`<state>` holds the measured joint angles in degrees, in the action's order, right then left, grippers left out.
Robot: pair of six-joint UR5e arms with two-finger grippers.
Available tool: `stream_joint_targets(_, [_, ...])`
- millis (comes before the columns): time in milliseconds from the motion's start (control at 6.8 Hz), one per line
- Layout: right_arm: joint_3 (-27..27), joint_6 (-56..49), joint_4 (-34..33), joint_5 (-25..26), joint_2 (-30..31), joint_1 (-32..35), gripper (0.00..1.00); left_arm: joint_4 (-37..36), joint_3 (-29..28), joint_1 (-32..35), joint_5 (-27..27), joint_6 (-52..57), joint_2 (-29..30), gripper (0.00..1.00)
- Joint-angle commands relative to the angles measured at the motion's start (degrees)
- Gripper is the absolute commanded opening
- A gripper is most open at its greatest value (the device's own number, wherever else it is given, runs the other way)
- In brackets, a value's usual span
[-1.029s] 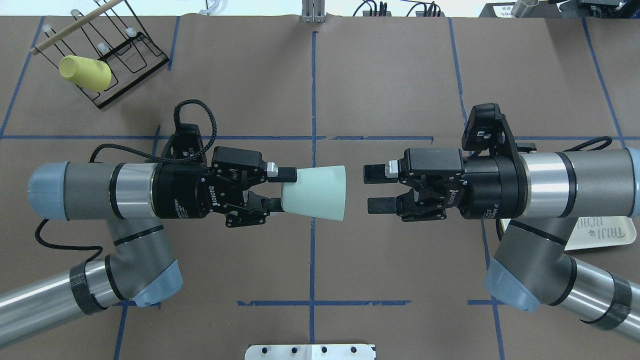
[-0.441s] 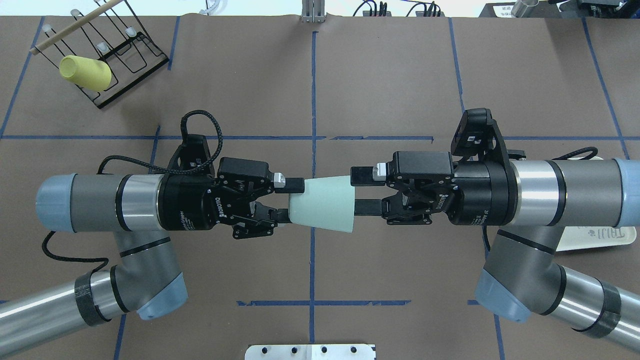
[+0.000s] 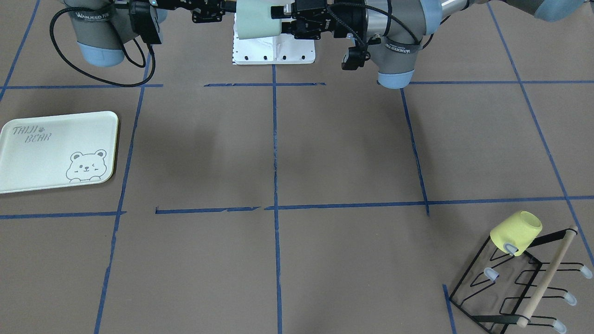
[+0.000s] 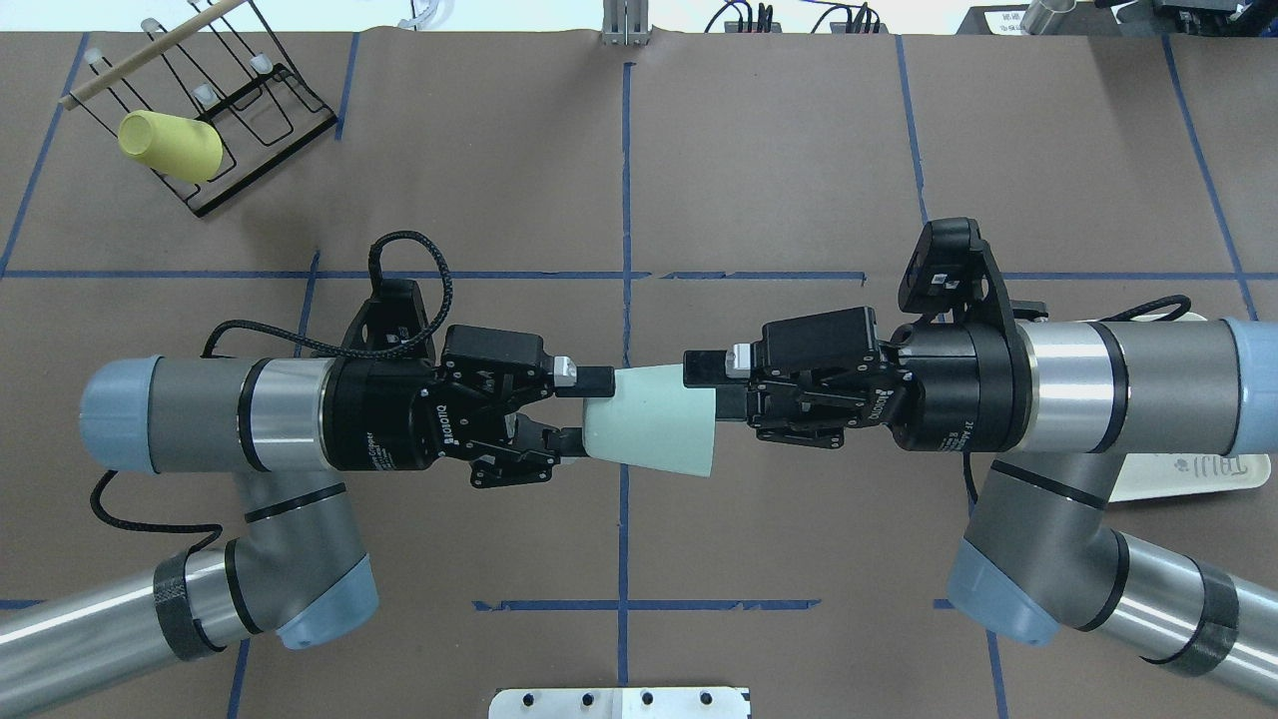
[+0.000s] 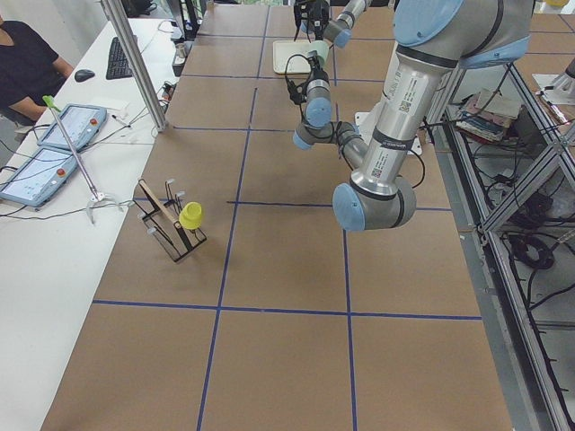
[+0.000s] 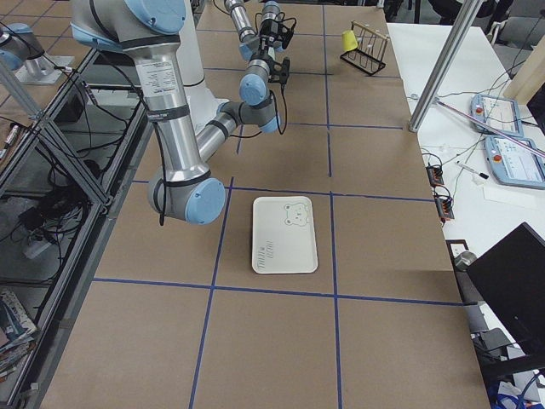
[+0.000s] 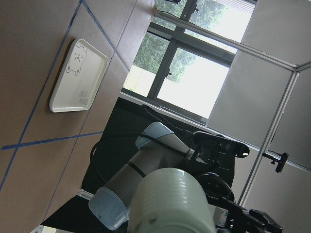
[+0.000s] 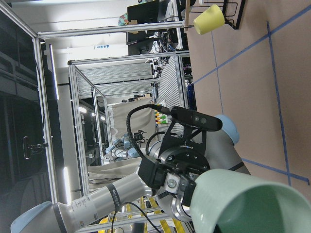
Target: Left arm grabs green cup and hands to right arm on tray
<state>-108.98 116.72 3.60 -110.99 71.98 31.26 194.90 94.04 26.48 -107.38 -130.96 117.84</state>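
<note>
My left claw (image 4: 587,409) pinches the narrow base of the green cup (image 4: 654,421), holding it on its side in the air over the middle of the bench (image 4: 779,160), with the mouth facing my right arm. A second ago my right claw (image 4: 715,387) hung spread and apart from the cup. A moment later it straddled the wide rim, still spread. Now its fingers are closing around the rim, but only my left claw holds the cup so far. The cup has drifted slightly toward my right side since then. The tray (image 3: 46,153) lies flat on the bench, well apart from the cup, partly under my right arm in the overhead view.
</note>
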Motion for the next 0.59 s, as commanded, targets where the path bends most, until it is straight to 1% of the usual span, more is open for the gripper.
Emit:
stream_joint_targets(0, [0.43, 0.0, 0.0, 0.24, 0.0, -0.06, 0.5, -0.31, 0.09, -0.37, 0.07, 0.0, 0.46, 0.01])
stream_joint_targets(147, [0.52, 0.0, 0.0, 0.33, 0.0, -0.15, 0.48, -0.48, 0.53, -0.46, 0.07, 0.0, 0.46, 0.02])
stream_joint_targets(294, [0.7, 0.0, 0.35, 0.25, 0.08, -0.06, 0.4, -0.48, 0.53, -0.46, 0.15, -0.09, 0.46, 0.02])
stream_joint_targets(441, [0.96, 0.0, 1.31, 0.16, 0.17, -0.15, 0.23, -0.48, 0.62, -0.46, 0.16, -0.09, 0.46, 0.03])
